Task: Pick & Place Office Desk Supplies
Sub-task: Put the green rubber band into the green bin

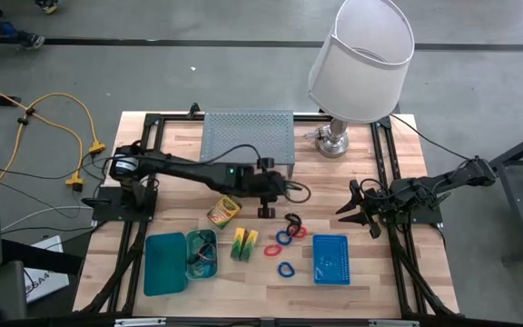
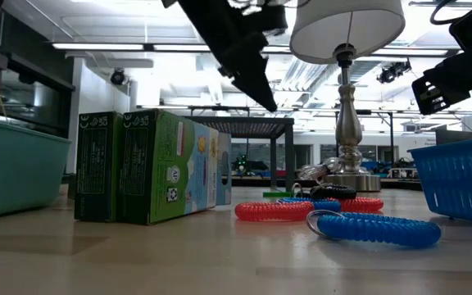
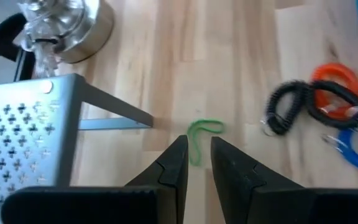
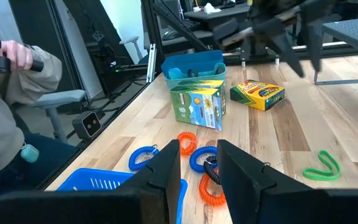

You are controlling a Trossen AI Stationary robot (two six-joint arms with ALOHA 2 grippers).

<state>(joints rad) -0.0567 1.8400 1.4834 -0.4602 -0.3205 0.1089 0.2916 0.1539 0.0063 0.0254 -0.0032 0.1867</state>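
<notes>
At the left near corner of the wooden table lie two teal plastic trays, side by side; the right-hand one holds a few small items too small to tell. Just right of them stand the yellow-green blocks, upright and touching each other. A little farther back, the small yellow-green crayon box lies flat at an angle.

Above the table's middle, the left arm reaches from the left edge, and the left gripper hangs over a thin green band loop lying on the wood near the leg of the grey perforated riser shelf. Its jaws are a narrow gap apart, holding nothing.

Right of the blocks lies the cluster of coiled band loops: a black loop farthest back, a red loop touching it, a blue loop beside that, another red loop and a second blue loop nearest. The blue mesh basket sits just right of them.

Far right of centre stands the white-shaded lamp. The right gripper waits at the right side of the table, jaws slightly spread and empty. In the right wrist view a person sits beyond the table.
</notes>
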